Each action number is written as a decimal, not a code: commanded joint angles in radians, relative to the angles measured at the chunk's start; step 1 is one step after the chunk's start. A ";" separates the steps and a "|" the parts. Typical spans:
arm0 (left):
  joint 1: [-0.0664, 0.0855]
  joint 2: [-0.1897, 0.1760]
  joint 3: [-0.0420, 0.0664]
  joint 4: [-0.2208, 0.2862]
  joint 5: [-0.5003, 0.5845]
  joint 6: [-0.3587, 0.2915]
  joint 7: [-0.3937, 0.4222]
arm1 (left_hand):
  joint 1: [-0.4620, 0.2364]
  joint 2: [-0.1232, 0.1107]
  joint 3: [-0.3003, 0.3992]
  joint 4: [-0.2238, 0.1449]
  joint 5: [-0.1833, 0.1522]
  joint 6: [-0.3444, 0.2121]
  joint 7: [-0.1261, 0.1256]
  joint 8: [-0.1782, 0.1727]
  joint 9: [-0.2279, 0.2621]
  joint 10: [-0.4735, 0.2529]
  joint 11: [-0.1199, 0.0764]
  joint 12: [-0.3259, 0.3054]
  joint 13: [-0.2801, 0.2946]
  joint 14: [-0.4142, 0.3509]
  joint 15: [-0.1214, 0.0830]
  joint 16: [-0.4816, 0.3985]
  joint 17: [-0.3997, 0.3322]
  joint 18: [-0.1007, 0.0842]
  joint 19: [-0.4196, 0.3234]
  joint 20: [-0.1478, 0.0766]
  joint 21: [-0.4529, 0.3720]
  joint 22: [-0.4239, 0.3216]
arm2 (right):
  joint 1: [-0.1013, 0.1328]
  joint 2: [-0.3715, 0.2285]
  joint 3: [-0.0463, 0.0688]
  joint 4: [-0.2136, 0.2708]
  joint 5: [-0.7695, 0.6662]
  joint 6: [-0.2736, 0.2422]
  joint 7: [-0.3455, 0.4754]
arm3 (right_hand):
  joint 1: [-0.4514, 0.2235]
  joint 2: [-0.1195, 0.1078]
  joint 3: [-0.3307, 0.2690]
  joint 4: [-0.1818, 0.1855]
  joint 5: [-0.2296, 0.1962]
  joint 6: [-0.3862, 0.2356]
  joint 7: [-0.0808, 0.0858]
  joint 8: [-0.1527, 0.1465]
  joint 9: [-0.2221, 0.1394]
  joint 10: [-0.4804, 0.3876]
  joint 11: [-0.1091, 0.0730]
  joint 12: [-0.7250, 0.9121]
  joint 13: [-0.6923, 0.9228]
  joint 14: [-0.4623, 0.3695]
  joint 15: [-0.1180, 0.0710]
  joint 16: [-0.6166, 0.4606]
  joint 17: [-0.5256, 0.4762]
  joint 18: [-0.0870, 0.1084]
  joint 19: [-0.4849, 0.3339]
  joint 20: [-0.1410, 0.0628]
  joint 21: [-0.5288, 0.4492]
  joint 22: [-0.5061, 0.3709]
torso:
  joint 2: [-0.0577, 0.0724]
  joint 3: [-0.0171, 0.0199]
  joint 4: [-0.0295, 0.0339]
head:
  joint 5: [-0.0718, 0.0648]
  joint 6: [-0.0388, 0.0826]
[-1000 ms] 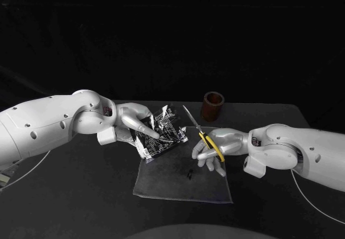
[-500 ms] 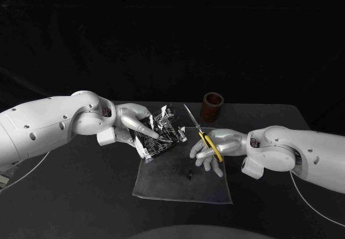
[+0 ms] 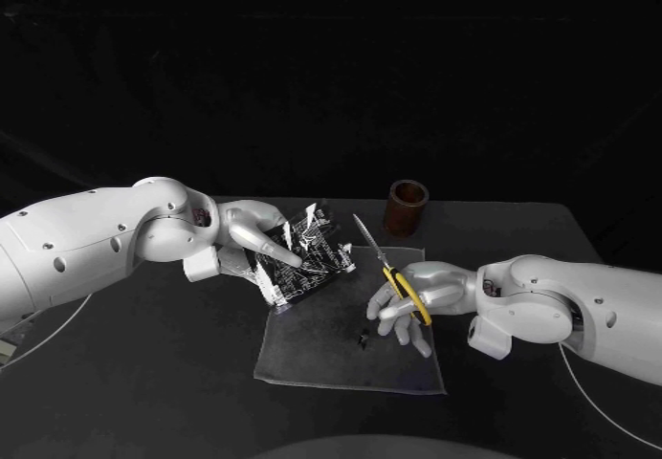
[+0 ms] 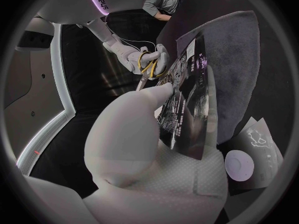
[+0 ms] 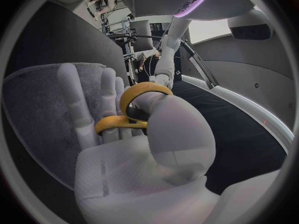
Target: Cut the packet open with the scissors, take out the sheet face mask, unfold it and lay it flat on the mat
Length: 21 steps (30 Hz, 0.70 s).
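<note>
Currently packet [image 3: 306, 253] is held by left robot hand [image 3: 255, 239], scissors [image 3: 390, 273] at 4 o'clock by right robot hand [image 3: 414, 296]; mask could be nicked by a deep cut.

Packet [image 3: 306, 253] [image 4: 187, 114]: black face carried white print and fine line patterns. From the head view the lettering was too small to make out. Left wrist view showed rows of small white type running down the same face, blurred and bent; no word, brand or number legible. No readable text noted on the things at the table
</note>
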 commanded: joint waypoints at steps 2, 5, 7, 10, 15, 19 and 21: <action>0.000 -0.001 0.001 -0.001 0.012 -0.006 0.009 | -0.002 0.008 0.003 -0.001 0.007 0.005 0.001 0.002 0.151 0.007 0.003 0.005 0.001 0.002 -0.007 0.003 0.003 0.014 -0.002 -0.005 0.004 0.002 | -0.013 -0.001 -0.004 0.025 0.139 0.086 0.058 | -0.040 -0.053 -0.031 -0.114 -0.003 0.014 -0.011 0.020 0.020 0.015 -0.010 0.002 0.006 0.001 -0.026 -0.018 -0.006 0.157 0.046 -0.046 -0.024 -0.013 | 0.000 -0.0001 0.0006 | -0.003 0.002; 0.000 -0.002 0.001 -0.002 0.014 -0.010 0.010 | -0.002 0.008 0.003 -0.001 0.007 0.005 0.001 0.002 0.151 0.007 0.003 0.005 0.001 0.002 -0.007 0.003 0.003 0.014 -0.002 -0.005 0.004 0.002 | -0.023 -0.001 -0.006 0.040 0.179 0.083 0.084 | -0.050 -0.101 -0.084 -0.121 -0.005 0.004 -0.014 0.014 0.016 0.010 -0.007 -0.003 0.005 -0.081 -0.009 -0.064 -0.022 0.152 0.002 -0.036 -0.063 -0.032 | 0.000 0.0002 0.0005 | -0.004 0.004; 0.000 -0.003 0.001 -0.004 0.016 -0.013 0.011 | -0.002 0.008 0.003 -0.001 0.007 0.005 0.001 0.002 0.151 0.007 0.003 0.005 0.001 0.002 -0.007 0.003 0.003 0.014 -0.002 -0.005 0.004 0.002 | -0.031 0.000 -0.008 0.053 0.210 0.069 0.103 | -0.106 -0.159 -0.157 -0.096 -0.002 -0.039 -0.006 -0.015 0.000 -0.031 0.009 -0.031 -0.007 -0.120 0.009 -0.089 -0.034 0.151 -0.037 -0.019 -0.112 -0.059 | 0.000 0.0001 0.0004 | -0.004 0.004; 0.000 -0.004 0.000 -0.004 0.017 -0.016 0.010 | -0.003 0.007 0.003 -0.001 0.007 0.005 0.001 0.002 0.152 0.007 0.003 0.005 0.001 0.002 -0.007 0.003 0.003 0.014 -0.002 -0.005 0.004 0.002 | -0.043 0.002 -0.012 0.073 0.246 0.018 0.119 | -0.205 -0.227 -0.288 -0.033 -0.001 -0.084 0.007 -0.037 -0.013 -0.072 0.025 -0.034 -0.015 -0.154 0.028 -0.102 -0.042 0.148 -0.097 0.007 -0.175 -0.092 | 0.000 -0.0006 0.0008 | -0.004 0.005; 0.000 -0.004 -0.001 -0.004 0.018 -0.020 0.010 | -0.003 0.006 0.003 0.000 0.007 0.005 0.001 0.002 0.152 0.007 0.003 0.005 0.001 0.001 -0.007 0.003 0.004 0.014 -0.002 -0.005 0.004 0.002 | -0.052 0.005 -0.013 0.093 0.267 -0.064 0.123 | -0.239 -0.234 -0.392 0.020 -0.003 -0.049 0.003 0.017 0.015 -0.003 0.015 0.033 0.018 -0.121 0.019 -0.065 -0.021 0.155 -0.109 0.010 -0.175 -0.090 | 0.001 -0.0006 0.0014 | -0.003 0.004; 0.000 -0.005 -0.002 -0.004 0.018 -0.024 0.009 | -0.003 0.006 0.003 -0.001 0.007 0.005 0.001 0.002 0.152 0.007 0.003 0.005 0.001 0.001 -0.007 0.003 0.004 0.014 -0.002 -0.005 0.005 0.002 | -0.057 0.006 -0.014 0.107 0.264 -0.127 0.106 | -0.209 -0.219 -0.491 0.062 0.006 -0.051 -0.056 0.286 0.208 0.022 -0.029 0.275 0.216 -0.048 -0.028 0.067 0.117 0.154 -0.085 -0.037 -0.077 -0.026 | 0.001 -0.0005 0.0014 | -0.003 0.004; 0.000 -0.005 -0.002 -0.005 0.018 -0.026 0.008 | -0.003 0.006 0.003 -0.001 0.007 0.005 0.001 0.002 0.152 0.007 0.002 0.005 0.001 0.001 -0.007 0.004 0.004 0.014 -0.002 -0.005 0.005 0.002 | -0.058 0.006 -0.014 0.111 0.257 -0.152 0.090 | -0.179 -0.207 -0.537 0.077 0.006 -0.081 -0.065 0.432 0.292 -0.026 -0.056 0.439 0.363 -0.027 -0.053 0.138 0.205 0.150 -0.096 -0.046 -0.004 0.024 | 0.000 -0.0005 0.0007 | -0.001 0.004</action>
